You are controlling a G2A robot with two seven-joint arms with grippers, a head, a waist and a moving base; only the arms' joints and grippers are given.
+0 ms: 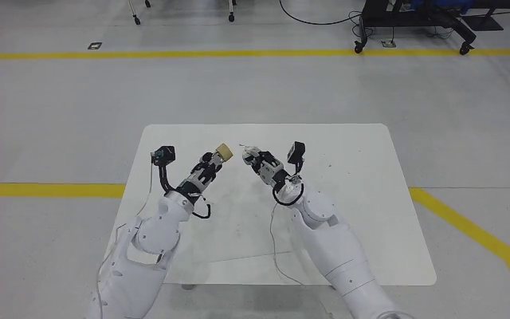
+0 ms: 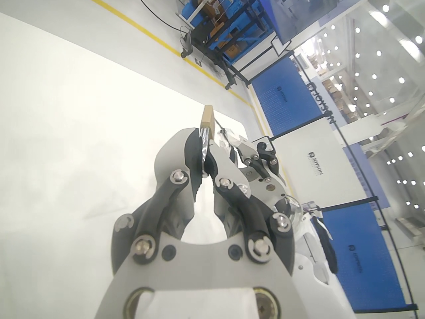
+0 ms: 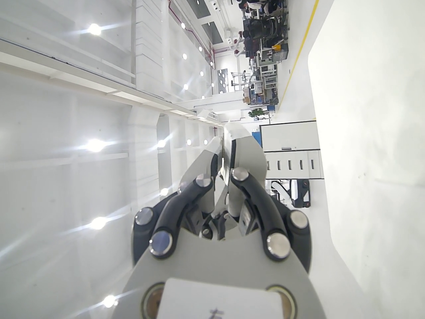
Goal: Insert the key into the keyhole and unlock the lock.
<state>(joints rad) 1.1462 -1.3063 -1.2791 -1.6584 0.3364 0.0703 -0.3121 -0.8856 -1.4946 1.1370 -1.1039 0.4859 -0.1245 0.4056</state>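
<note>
The left gripper grips the lock near the table's far edge. The right gripper pinches the key, with a small gap between them.

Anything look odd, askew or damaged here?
Nothing stands out. The left gripper holds the lock by its shackle above the table. The right gripper sits shut close beside the lock, apart from it. It grips the key.
</note>
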